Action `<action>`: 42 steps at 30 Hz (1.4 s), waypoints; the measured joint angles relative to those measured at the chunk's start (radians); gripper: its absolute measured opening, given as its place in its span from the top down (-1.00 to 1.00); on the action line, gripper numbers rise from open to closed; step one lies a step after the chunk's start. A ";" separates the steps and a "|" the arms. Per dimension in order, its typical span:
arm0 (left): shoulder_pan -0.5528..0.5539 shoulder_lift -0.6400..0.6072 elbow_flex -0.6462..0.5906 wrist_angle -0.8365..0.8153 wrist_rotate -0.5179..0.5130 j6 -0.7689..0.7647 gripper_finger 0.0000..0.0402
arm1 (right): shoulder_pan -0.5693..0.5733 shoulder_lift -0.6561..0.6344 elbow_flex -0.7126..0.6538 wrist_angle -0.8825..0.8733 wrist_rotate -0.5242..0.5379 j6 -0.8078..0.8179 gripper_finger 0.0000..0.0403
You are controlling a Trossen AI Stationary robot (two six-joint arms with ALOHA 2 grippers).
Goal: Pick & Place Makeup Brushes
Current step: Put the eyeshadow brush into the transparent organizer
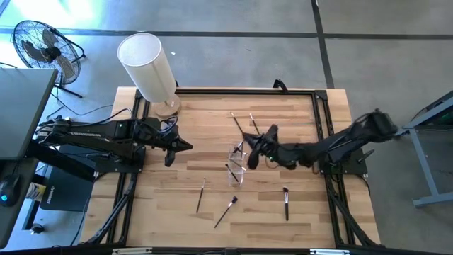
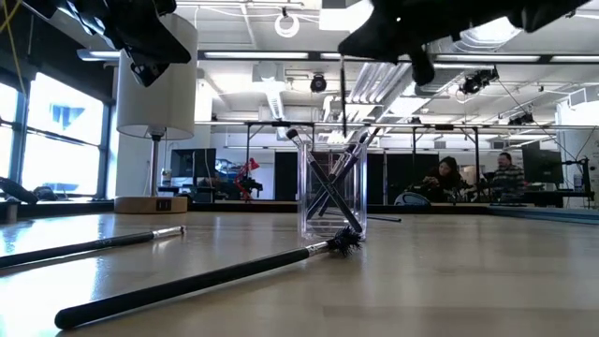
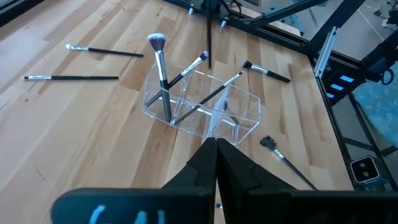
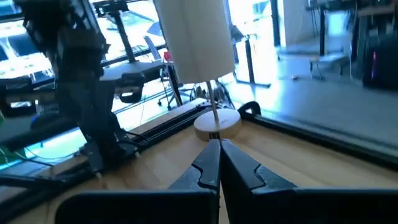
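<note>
Four thin brushes [image 3: 163,67] in clear organizer [image 3: 244,117], right gripper [image 1: 251,146] clenched, left gripper [image 1: 185,146] clenched

This is a robotics lab or open workshop hall. The wooden table [image 1: 212,205] stands on a bare concrete floor [image 1: 382,42] with a floor fan [image 1: 42,46] beside it, and two dark robot arms are mounted on black frames at its sides. Across the table, the low view shows a large room with exposed ceiling ducts [image 2: 374,80] and strip lights, tall windows [image 2: 56,131], and people [image 2: 449,178] sitting at desks with monitors [image 2: 543,168] in the background; a white-shaded lamp [image 2: 154,84] stands on the table's far edge.
</note>
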 joint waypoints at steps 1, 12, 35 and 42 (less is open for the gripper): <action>0.000 0.000 0.000 0.000 0.000 0.000 1.00 | 0.000 0.035 0.000 0.049 -0.005 -0.033 1.00; 0.000 0.000 0.000 0.000 -0.001 0.013 0.90 | 0.001 0.188 0.000 0.034 -0.236 0.076 0.94; -0.222 0.185 0.062 -0.078 -0.334 -0.425 0.19 | 0.034 -0.226 0.140 -1.243 -0.258 0.640 0.58; -0.291 0.462 0.177 -0.171 -0.386 -0.656 0.19 | 0.123 -0.458 -0.062 -1.211 -0.306 0.762 0.73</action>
